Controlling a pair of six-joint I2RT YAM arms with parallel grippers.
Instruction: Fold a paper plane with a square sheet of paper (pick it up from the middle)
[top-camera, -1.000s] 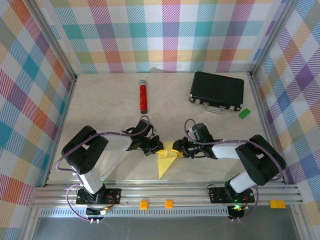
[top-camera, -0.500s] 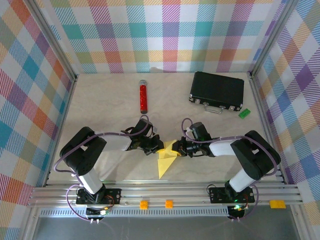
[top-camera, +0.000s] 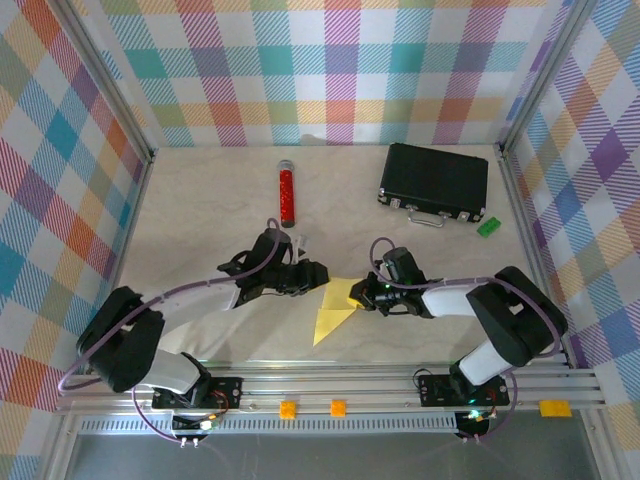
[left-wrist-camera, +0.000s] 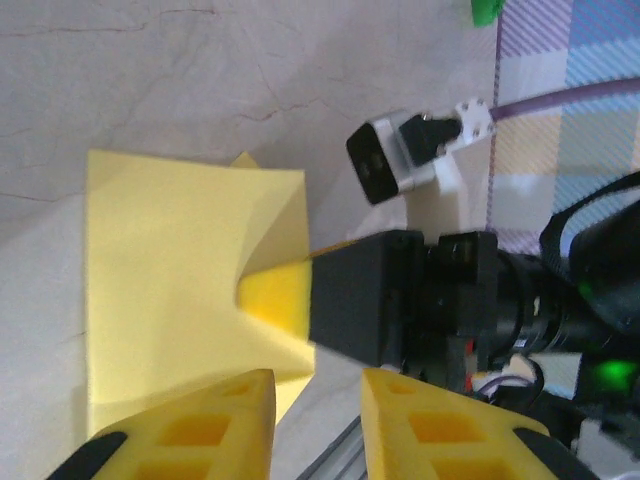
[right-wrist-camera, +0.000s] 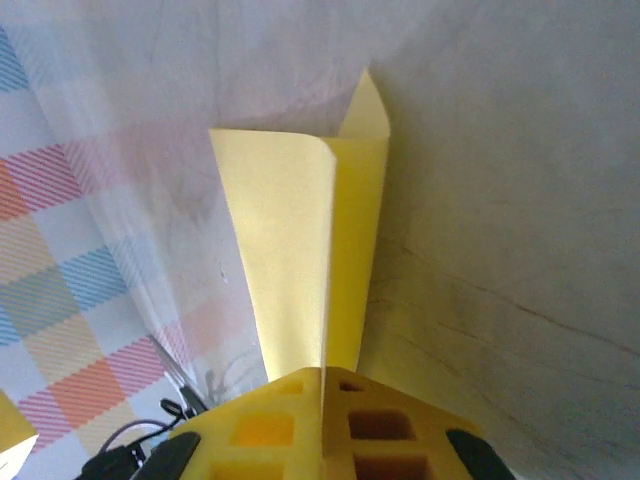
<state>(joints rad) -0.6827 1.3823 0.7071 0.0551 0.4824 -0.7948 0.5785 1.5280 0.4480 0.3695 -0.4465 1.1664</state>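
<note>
The square sheet of paper (top-camera: 334, 311) is yellow and folded into a creased, pointed shape like a rough paper plane, its tip toward the near edge. My right gripper (top-camera: 361, 294) is shut on the paper's upper right edge. In the right wrist view the fingertips (right-wrist-camera: 325, 378) pinch a raised fold of the paper (right-wrist-camera: 290, 250). My left gripper (top-camera: 318, 280) stands just left of the paper, open and holding nothing. The left wrist view has its gripper (left-wrist-camera: 315, 390) apart over the paper (left-wrist-camera: 165, 290), facing the right gripper's black body (left-wrist-camera: 385, 300).
A red cylinder (top-camera: 287, 195) lies at the back centre. A black case (top-camera: 434, 182) sits at the back right, with a small green block (top-camera: 489, 227) beside it. A metal rail (top-camera: 330, 381) runs along the near edge.
My left gripper has opened, let go of the paper and risen, its elbow swinging out to the left. My right gripper has closed on the paper, which has shifted slightly.
</note>
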